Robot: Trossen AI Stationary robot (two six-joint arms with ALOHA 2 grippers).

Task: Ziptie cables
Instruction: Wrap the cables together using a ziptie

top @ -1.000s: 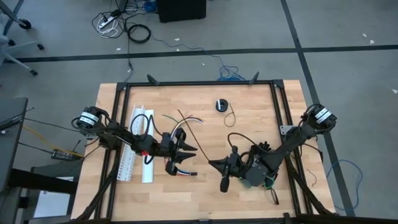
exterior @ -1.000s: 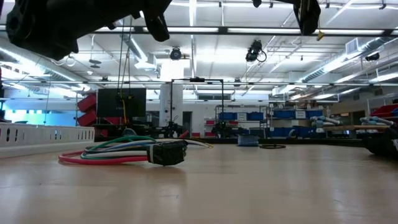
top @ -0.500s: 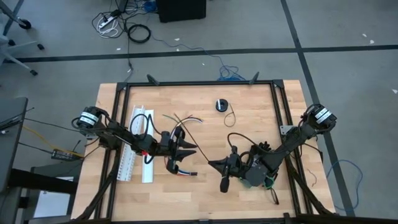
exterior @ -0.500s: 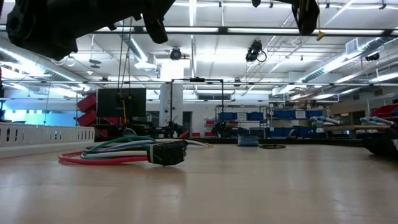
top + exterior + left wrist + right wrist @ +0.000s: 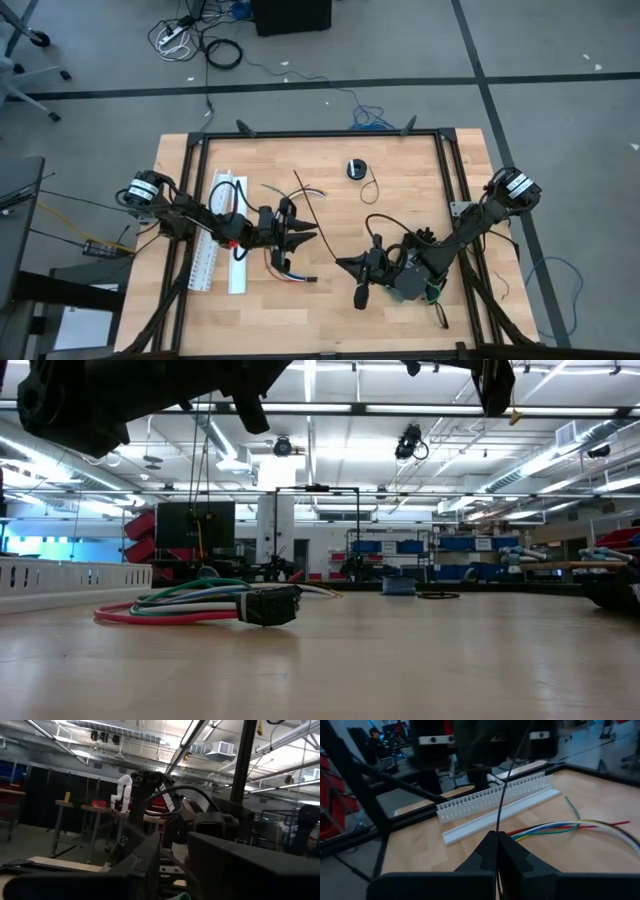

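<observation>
While the right gripper [image 5: 497, 851] sits mid-table w/ jaws pressed shut on 1 thin black plastic ziptie [image 5: 506, 785], that strip's long axis runs up & away toward the left arm. Loose bundle of thin coloured cables [image 5: 570, 828] lies flat on the wooden table [image 5: 400, 170], just beside the left gripper [image 5: 300, 238], which is nearer; its fingers are narrow, contents unclear.
</observation>
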